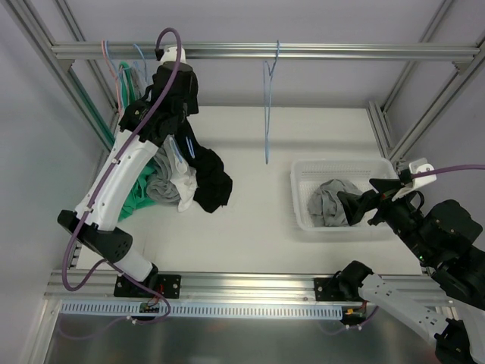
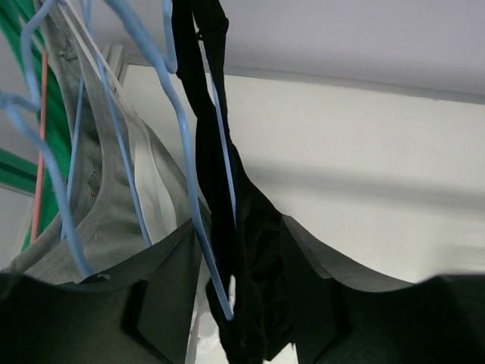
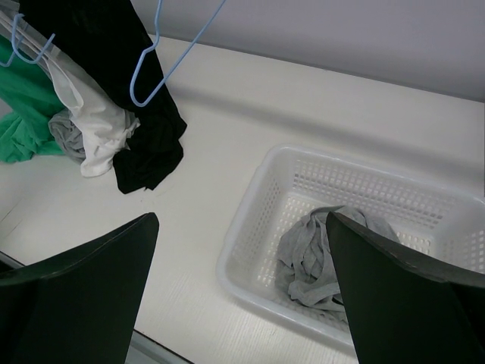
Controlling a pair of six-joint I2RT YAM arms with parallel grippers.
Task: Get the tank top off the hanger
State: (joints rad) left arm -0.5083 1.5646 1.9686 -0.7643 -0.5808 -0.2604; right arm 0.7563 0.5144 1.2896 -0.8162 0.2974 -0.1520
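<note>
At the rail's left end in the top view, the left arm [image 1: 125, 167] reaches up into a bunch of hung clothes, and its wrist housing hides the jaws beneath, so nothing of the grip can be read from above. The black top [image 1: 212, 180] droops below it beside white, grey and green cloth, all lumped so that which garment sits on which hanger cannot be told. A bare hanger [image 1: 269, 98] hangs alone mid-rail. To the right, the right gripper [image 1: 347, 207] hovers spread over a basket [image 1: 303, 220] holding a grey cloth [image 1: 326, 203]. From the left wrist, the left gripper [image 2: 239, 227] shows only as two dark fingers [image 2: 91, 318] cut off by the bottom edge. The black top's strap and bunched body hang between them on a blue hanger [image 2: 189, 182], whose wire lies just beside the left-hand finger. The jaws stand partway in, and the cloth fills the gap, but whether they pinch it cannot be told. Grey, white and green garments crowd the left, their hooks out of frame. From the right wrist, the fingers [image 3: 76, 296] stand wide apart, touching nothing, above the table and the basket's near corner. The black top hangs at the upper left, its top cut off.
</note>
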